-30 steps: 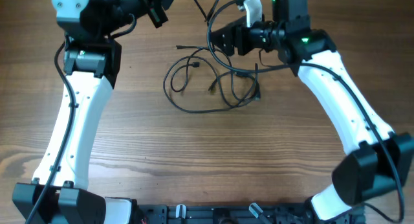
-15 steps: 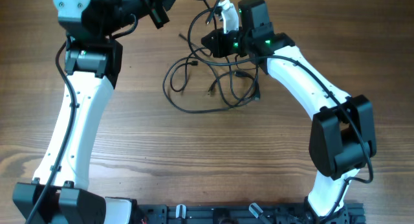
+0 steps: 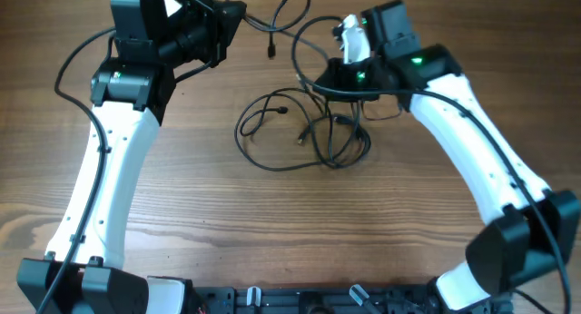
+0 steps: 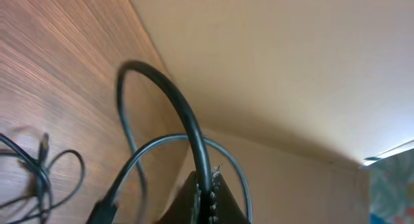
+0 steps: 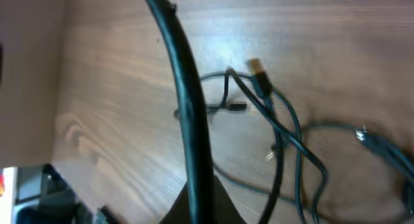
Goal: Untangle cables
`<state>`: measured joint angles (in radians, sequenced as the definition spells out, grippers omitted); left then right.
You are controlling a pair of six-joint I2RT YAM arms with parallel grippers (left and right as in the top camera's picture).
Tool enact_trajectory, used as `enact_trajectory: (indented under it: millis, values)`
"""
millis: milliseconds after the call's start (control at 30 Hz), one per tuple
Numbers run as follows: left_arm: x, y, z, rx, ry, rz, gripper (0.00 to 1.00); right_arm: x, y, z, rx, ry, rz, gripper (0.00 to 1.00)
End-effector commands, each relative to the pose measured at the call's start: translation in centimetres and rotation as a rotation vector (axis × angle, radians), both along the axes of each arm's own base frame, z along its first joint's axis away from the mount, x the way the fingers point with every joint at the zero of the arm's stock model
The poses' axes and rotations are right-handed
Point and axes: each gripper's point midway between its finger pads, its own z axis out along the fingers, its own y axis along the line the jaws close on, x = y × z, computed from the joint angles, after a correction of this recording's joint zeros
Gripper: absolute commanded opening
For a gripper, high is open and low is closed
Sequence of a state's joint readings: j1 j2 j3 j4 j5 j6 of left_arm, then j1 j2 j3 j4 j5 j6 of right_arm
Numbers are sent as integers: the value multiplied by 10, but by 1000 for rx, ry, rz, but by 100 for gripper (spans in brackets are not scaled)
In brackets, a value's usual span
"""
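The cables are thin black cords lying in a loose tangle of loops on the wooden table. My left gripper is at the top left, shut on one cable that runs right and up in an arc, with a plug dangling from it. In the left wrist view the gripper pinches that cable. My right gripper hovers over the tangle's upper right, shut on the same cable. In the right wrist view the cable rises straight from the gripper, above a gold-tipped plug.
Both white arms reach in from the near edge, left and right. A black rail lines the front edge. The table's far edge shows in the left wrist view, with a beige wall behind.
My right gripper swung over the tangle's upper right and closed on a cable. The left arm came down into view, still holding its cable. The tangle shifted slightly.
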<state>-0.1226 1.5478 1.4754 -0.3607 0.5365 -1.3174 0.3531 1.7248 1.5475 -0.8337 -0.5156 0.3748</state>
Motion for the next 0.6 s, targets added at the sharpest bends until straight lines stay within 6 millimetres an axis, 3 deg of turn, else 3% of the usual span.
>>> enact_trajectory:
  millis: [0, 33, 67, 133, 200, 300, 400, 567]
  values:
    - [-5, 7, -6, 125, -42, -23, 11, -21, -12, -8, -39, 87, 11, 4]
    - [-7, 7, -10, 148, -41, -36, 15, -26, -13, -10, -50, 97, 27, 4]
    - [-10, 8, -15, 176, -36, -52, 25, -30, -13, -9, -49, 99, 45, 4]
    - [-15, 8, -24, 220, -26, -80, 56, -37, -2, 4, 26, 81, 117, 4]
    - [-18, 10, -30, 251, -13, -87, 78, -47, 8, 16, 106, 107, 155, 4]
    - [-19, 17, -38, 305, 1, -75, 98, -57, 8, 16, 117, 145, 175, 4]
    - [-22, 28, -51, 392, 25, -60, 100, -41, 0, 42, 145, 66, 148, 4]
    - [-23, 31, -55, 462, 5, -86, 99, -7, -24, 162, 355, -208, 155, 4]
